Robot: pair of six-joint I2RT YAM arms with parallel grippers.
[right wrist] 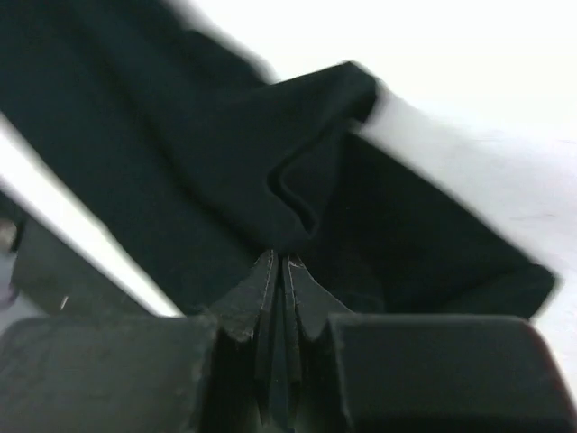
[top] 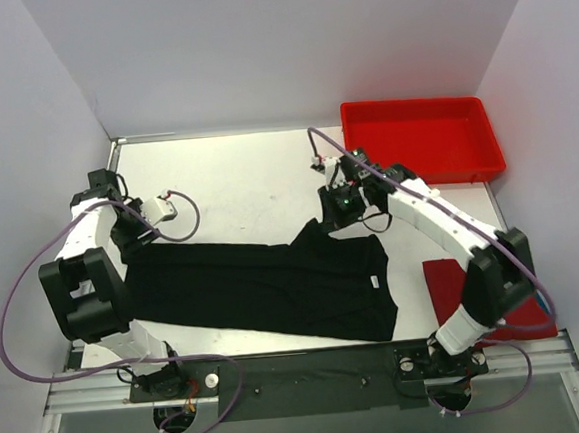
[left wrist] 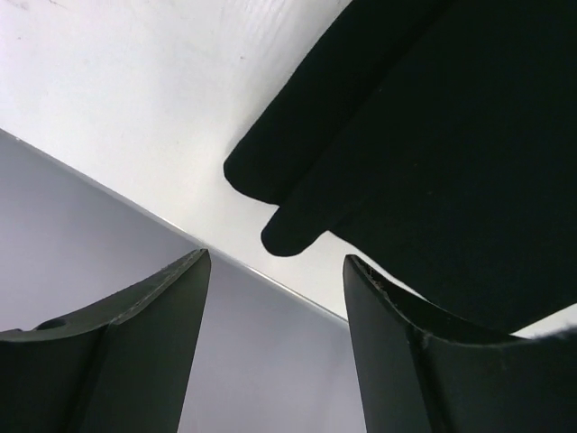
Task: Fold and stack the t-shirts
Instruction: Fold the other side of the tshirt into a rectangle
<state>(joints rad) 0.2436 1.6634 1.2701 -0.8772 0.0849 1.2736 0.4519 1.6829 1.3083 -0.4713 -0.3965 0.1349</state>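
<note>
The black t-shirt (top: 265, 284) lies spread across the table in front of the arms. My right gripper (top: 336, 213) is shut on a raised fold at its far right edge; in the right wrist view the closed tips (right wrist: 281, 259) pinch the black cloth (right wrist: 225, 162). My left gripper (top: 131, 239) is at the shirt's far left corner. In the left wrist view it (left wrist: 275, 271) is open and holds nothing, with the black cloth (left wrist: 433, 135) just beyond and beside the right finger (left wrist: 406, 361). The red t-shirt (top: 445, 282) lies at the near right, partly hidden by my right arm.
A rigid red tray (top: 424, 141) stands at the back right corner. Walls close in the table on the left, back and right. A metal rail (top: 311, 360) runs along the near edge. Purple cables loop around both arms.
</note>
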